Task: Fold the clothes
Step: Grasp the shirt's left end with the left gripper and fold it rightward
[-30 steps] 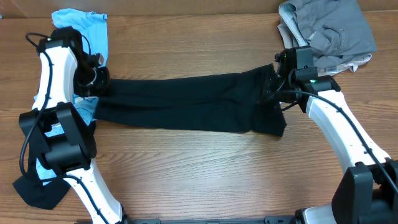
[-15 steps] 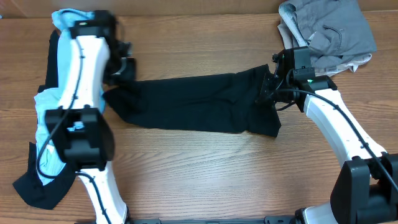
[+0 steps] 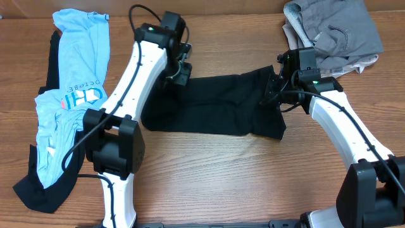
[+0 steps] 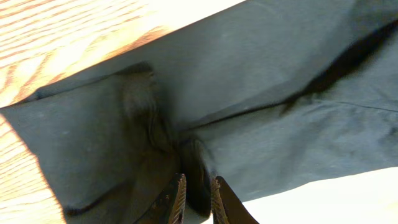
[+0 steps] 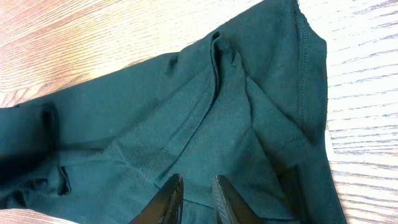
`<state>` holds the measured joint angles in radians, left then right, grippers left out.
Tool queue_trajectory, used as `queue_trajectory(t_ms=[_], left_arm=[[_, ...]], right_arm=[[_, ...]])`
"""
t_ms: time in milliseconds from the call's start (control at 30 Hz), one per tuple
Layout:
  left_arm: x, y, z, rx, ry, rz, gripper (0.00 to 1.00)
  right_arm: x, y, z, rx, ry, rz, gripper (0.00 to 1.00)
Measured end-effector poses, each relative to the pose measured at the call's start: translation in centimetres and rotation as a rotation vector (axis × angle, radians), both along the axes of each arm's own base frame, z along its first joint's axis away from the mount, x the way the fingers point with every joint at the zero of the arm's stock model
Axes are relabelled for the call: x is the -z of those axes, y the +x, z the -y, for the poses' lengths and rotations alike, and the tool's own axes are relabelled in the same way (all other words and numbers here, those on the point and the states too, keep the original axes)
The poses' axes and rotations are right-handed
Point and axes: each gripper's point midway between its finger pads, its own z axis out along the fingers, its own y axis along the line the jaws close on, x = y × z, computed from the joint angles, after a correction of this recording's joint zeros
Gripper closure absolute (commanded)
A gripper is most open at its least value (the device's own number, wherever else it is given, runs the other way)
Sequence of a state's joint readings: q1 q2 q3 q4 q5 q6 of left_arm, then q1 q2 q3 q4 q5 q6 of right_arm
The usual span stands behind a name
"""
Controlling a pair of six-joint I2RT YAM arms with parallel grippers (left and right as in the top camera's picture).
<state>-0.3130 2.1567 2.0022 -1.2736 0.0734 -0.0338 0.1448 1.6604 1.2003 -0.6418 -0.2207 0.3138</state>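
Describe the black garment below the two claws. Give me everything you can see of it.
The black garment is dark, matte, soft-looking cloth, with a stitched hem showing in the right wrist view. It lies stretched across the middle of the wooden table, mostly flat but creased and bunched at both ends. The left claw is slightly open above its upper left end, and the right claw is slightly open above its right end. What kind of garment it is cannot be told.

Black garment (image 3: pixel 215 104), light-blue shirt (image 3: pixel 82 38) (white lettering), grey clothes (image 3: pixel 342 25), brown wood-grain table (image 3: pixel 221 183)
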Motion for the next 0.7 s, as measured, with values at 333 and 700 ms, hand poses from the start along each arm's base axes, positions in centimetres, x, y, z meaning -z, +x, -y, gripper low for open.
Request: queue_trajectory(t_ms=[333, 700], left_arm=[[0.7, -0.8, 2.1, 0.008, 0.002, -0.019, 0.87], [1.4, -4.2, -1.6, 0.085, 0.137, -0.17, 0.71]], right_arm=[[0.0, 0.0, 0.0, 0.0, -0.001, 0.0, 0.73], [0.0, 0.0, 0.1, 0.002, -0.003, -0.002, 0.53]])
